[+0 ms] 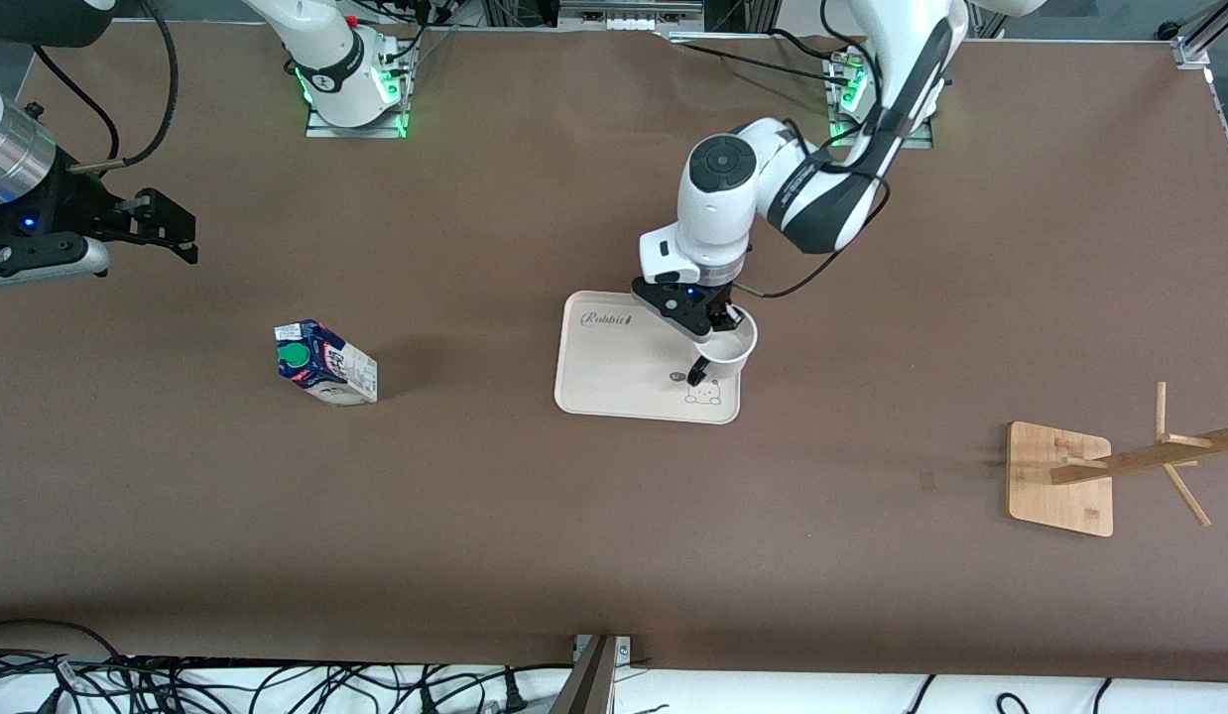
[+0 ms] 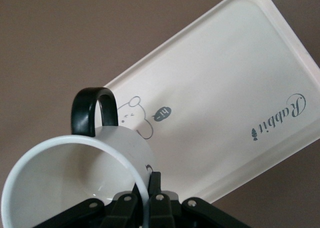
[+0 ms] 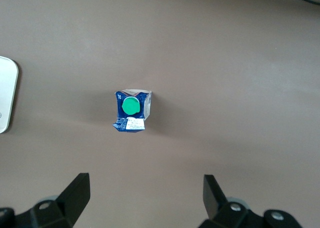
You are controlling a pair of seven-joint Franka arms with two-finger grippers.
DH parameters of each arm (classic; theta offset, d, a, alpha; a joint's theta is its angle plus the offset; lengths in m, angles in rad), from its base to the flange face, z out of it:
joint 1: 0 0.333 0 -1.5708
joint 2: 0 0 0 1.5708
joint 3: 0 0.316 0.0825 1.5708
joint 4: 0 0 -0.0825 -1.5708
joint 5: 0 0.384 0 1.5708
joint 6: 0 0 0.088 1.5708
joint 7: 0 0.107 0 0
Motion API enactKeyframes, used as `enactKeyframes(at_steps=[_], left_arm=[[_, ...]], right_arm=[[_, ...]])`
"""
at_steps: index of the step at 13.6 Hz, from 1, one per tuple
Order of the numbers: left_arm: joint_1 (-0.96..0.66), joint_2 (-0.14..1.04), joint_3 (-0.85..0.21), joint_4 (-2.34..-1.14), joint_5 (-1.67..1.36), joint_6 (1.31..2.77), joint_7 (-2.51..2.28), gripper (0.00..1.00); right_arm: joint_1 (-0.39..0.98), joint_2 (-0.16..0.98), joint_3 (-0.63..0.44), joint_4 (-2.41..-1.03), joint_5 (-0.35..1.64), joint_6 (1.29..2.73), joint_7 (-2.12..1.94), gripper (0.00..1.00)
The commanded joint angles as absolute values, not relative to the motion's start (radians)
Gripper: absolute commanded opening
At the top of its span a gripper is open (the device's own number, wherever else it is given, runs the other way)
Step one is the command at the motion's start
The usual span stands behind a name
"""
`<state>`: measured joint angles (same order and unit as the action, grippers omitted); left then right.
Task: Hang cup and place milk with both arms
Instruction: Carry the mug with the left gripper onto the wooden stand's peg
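Note:
The white cup [image 1: 725,349] with its black loop handle [image 2: 92,110] hangs tilted over a corner of the cream tray [image 1: 614,367]. My left gripper [image 1: 725,319] is shut on the cup's rim, one finger inside and one outside, as the left wrist view shows [image 2: 147,188]. The milk carton [image 1: 324,363], blue and white with a green cap, stands on the table toward the right arm's end. In the right wrist view it [image 3: 131,110] lies well ahead of my right gripper [image 3: 145,188], which is open and empty. My right gripper [image 1: 173,230] hovers over bare table.
A wooden cup rack [image 1: 1060,476] with a slanted pole and pegs [image 1: 1150,458] stands toward the left arm's end, nearer the front camera. The tray's edge shows in the right wrist view [image 3: 7,93]. Brown table lies all around.

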<state>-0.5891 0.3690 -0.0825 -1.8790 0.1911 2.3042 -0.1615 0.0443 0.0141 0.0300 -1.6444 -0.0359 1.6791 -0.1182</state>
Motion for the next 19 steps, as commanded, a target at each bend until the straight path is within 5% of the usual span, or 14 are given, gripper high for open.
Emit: enactKeyframes(at_steps=[1, 6, 12, 19], left_arm=[[-0.566, 0.292, -0.077, -1.772, 0.216, 2.081, -0.181, 0.0], [-0.346, 0.279, -0.084, -1.49, 0.198, 1.752, -0.17, 0.0], [0.035, 0.262, -0.083, -1.482, 0.019, 1.759, -0.023, 0.0], [0.164, 0.288, -0.08, -1.477, -0.071, 1.763, 0.216, 0.0]], right_arm=[[0.035, 0.021, 0.04, -1.626, -0.049, 1.678, -0.107, 1.0], [0.037, 0.026, 0.038, -1.626, -0.049, 1.68, -0.107, 1.0], [0.034, 0.028, 0.038, -1.626, -0.049, 1.678, -0.107, 1.0], [0.038, 0.028, 0.038, -1.626, -0.048, 1.671, -0.106, 1.0]])
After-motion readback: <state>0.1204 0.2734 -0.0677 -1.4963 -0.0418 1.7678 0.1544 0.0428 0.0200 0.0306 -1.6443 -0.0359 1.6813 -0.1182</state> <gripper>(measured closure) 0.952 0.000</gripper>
